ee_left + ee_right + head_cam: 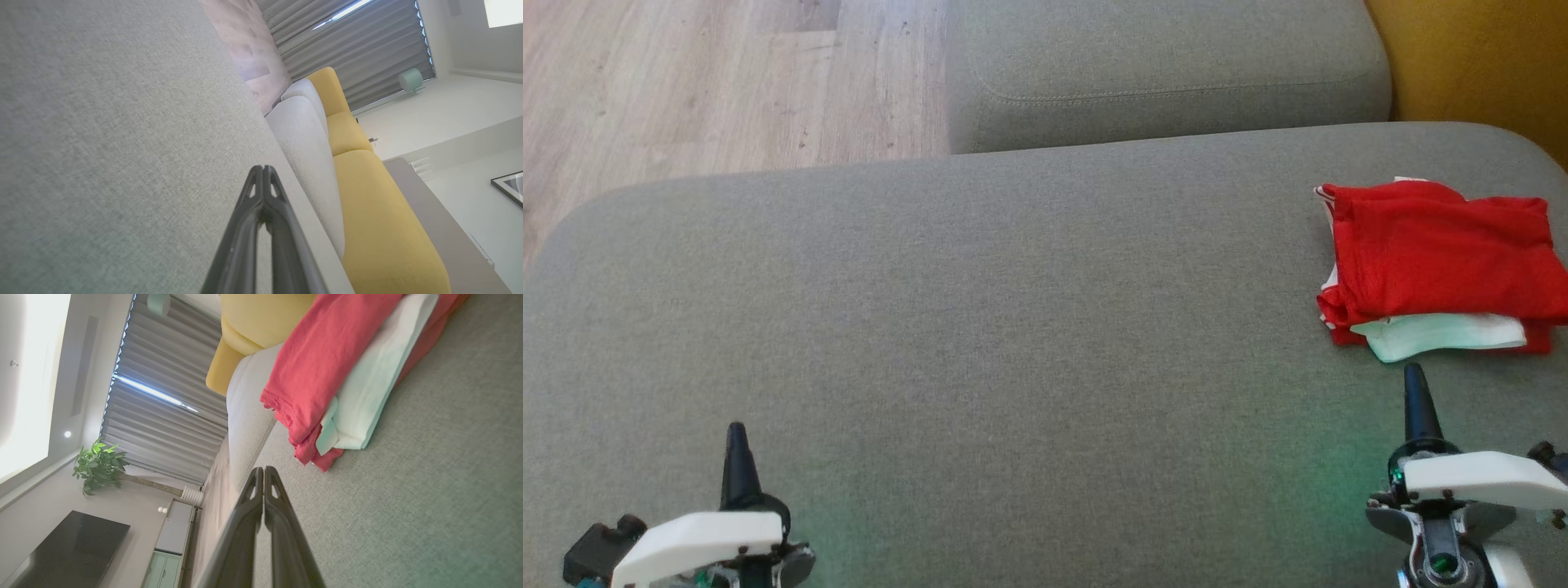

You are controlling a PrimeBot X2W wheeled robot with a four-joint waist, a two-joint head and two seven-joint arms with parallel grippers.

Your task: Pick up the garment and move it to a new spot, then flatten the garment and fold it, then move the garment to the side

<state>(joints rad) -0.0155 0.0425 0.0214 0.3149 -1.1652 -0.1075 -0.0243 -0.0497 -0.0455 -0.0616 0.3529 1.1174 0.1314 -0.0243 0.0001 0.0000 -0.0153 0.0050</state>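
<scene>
Red garment (1437, 245) lies folded at the right edge of the grey cushion (1013, 327), with a pale layer showing along its near side. Right gripper (1414, 377) — jaws together, 2 fingers touching, nothing held — points at the garment's near edge, just short of it. Left gripper (737, 433) sits toward the cushion's near-left corner, jaws also pressed together and empty, well apart from the garment.

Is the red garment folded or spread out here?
Folded. The red garment lies as a compact layered stack on the grey cushion, a pale layer peeking from its near edge.
</scene>
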